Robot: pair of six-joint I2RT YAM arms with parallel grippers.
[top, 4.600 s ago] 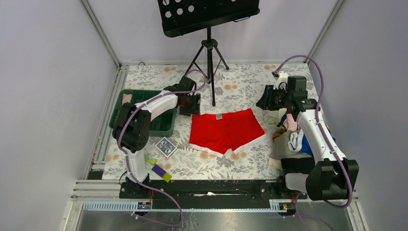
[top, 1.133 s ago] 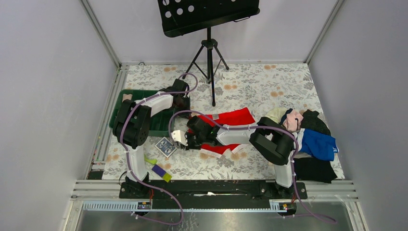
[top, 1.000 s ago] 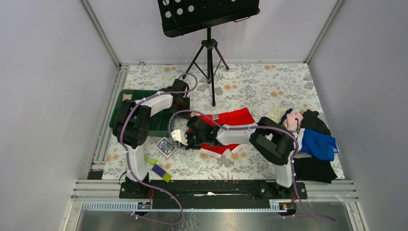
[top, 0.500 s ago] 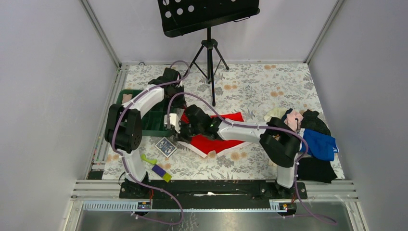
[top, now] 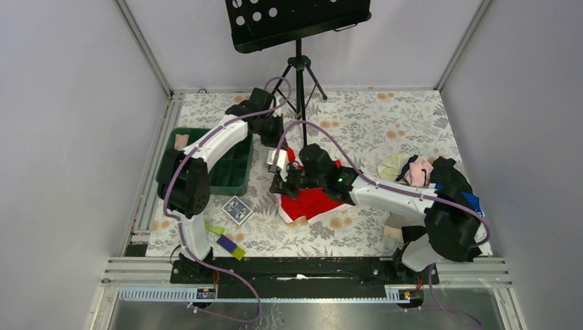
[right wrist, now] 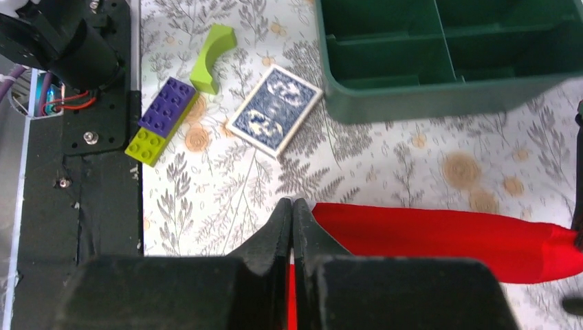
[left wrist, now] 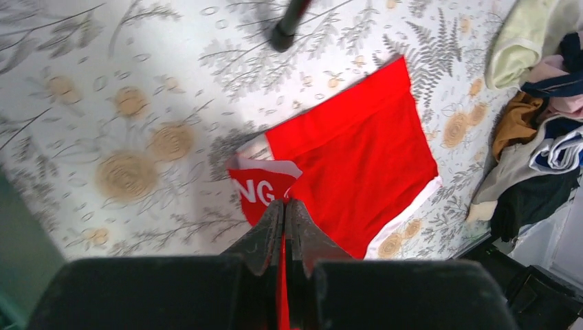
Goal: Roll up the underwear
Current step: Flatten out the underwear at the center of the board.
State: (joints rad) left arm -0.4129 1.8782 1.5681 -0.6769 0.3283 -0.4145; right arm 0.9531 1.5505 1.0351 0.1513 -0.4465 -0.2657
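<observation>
Left gripper (left wrist: 284, 205): the two fingers are pressed together at the lower centre of the left wrist view, and a thin strip of red cloth is pinched between them. Right gripper (right wrist: 292, 205): likewise closed, at the lower centre of the right wrist view, with a red sliver of the same cloth clamped between the fingers.

The underwear (top: 313, 205) is seen in the overhead view near the centre of the floral table (top: 385, 117). It is partly hidden by the right arm, and its white trim is turned toward the bottom of the frame. In the left wrist view the garment is spread to the right of centre. One waistband corner is raised toward the fingertips, so that white lettering is exposed. In the right wrist view a red band of it extends from the fingertips to the right edge of the frame.

A green bin (right wrist: 412, 103) with compartments is shown at the upper right of the right wrist view. A blue-backed card deck (right wrist: 275, 117) is placed just left of it. A purple-and-lime block (right wrist: 160, 122) and a curved green block (right wrist: 212, 58) are shown at the upper left.

A pile of clothes (left wrist: 543, 137) is seen at the right edge of the left wrist view, apart from the underwear. A foot of the music stand (left wrist: 283, 34) is seen at the top centre.
</observation>
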